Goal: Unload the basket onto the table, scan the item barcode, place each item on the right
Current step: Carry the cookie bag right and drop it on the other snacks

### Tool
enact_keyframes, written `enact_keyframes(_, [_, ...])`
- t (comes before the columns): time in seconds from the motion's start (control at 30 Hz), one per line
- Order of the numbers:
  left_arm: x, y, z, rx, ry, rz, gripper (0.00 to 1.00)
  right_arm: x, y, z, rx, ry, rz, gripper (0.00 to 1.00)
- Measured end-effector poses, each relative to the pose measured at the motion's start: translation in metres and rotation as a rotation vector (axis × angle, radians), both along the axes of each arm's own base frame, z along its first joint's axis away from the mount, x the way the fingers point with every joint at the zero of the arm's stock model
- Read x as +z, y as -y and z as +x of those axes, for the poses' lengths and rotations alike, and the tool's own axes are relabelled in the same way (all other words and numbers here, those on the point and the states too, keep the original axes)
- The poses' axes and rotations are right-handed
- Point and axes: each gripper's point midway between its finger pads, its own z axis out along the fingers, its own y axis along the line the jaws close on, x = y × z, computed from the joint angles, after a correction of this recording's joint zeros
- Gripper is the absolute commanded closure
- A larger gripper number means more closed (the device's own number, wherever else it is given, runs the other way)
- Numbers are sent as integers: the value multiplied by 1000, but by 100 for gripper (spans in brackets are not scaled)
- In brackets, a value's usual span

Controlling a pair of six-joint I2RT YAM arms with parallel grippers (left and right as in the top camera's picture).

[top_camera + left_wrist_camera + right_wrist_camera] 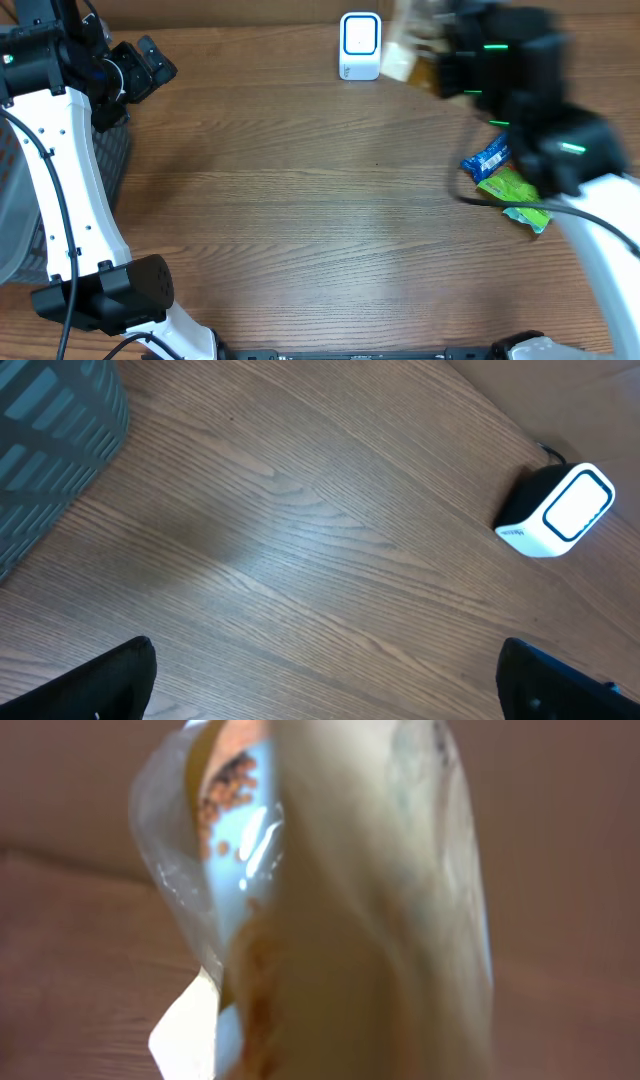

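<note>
1. Basket (112,160): grey, slatted, at the far left edge, not part of this step.
2. Left gripper (148,62): top left, jaws spread wide with nothing between them. The left wrist view shows the two dark fingertips (110,680) over bare table (300,560). Best left parked there, clear of the scan path.
3. Scanner (360,45): small white box standing at back centre, its lit window facing up and out. It is also seen in the left wrist view (557,510).
4. Held packet (405,48): the task item, up off the table, just right of the scanner and near its window. The right gripper (445,60) is pinched onto it, and both are blurred. The right wrist view is filled by the packet (330,900), pale film with a clear patch and orange bits. No barcode is readable, and I can't tell which face carries it.
5. Step in hand, as I judge it, is presenting the packet to the window.
   - Bring the packet over the packets at right.

   - Move it clear without knocking the scanner over.
   - Once there, open the jaws to let it go.
6. Blue packet (490,158) and green packet (515,190): lying on the table at right beside the right arm, touching each other and not gripped.
</note>
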Motion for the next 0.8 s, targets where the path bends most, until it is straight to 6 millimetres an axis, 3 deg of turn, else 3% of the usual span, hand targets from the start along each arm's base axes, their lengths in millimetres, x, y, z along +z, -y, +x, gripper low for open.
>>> enact_keyframes(0.1, [0,0,0,0,0,0,0,-12,57,-13,-173,-113,142,96])
enact_keyframes(0.17, [0,0,0,0,1,1,0,-33,87,-19,-285,-212,209,96])
enact_keyframes(0.3, [0,0,0,0,1,1,0,-93,142,-28,-516,-451,313,96])
enact_keyframes(0.4, [0,0,0,0,1,1,0,-135,172,-27,-637,-589,352,96])
enact_keyframes(0.57, [0,0,0,0,0,0,0,-209,191,-28,-734,-837,363,89])
enact_keyframes(0.63, [0,0,0,0,1,0,0,-238,191,-31,-751,-941,359,68])
enact_keyframes(0.67, [0,0,0,0,0,0,0,-253,191,-33,-761,-993,357,64])
enact_keyframes(0.8, [0,0,0,0,1,0,0,-277,188,-38,-769,-1081,352,60])
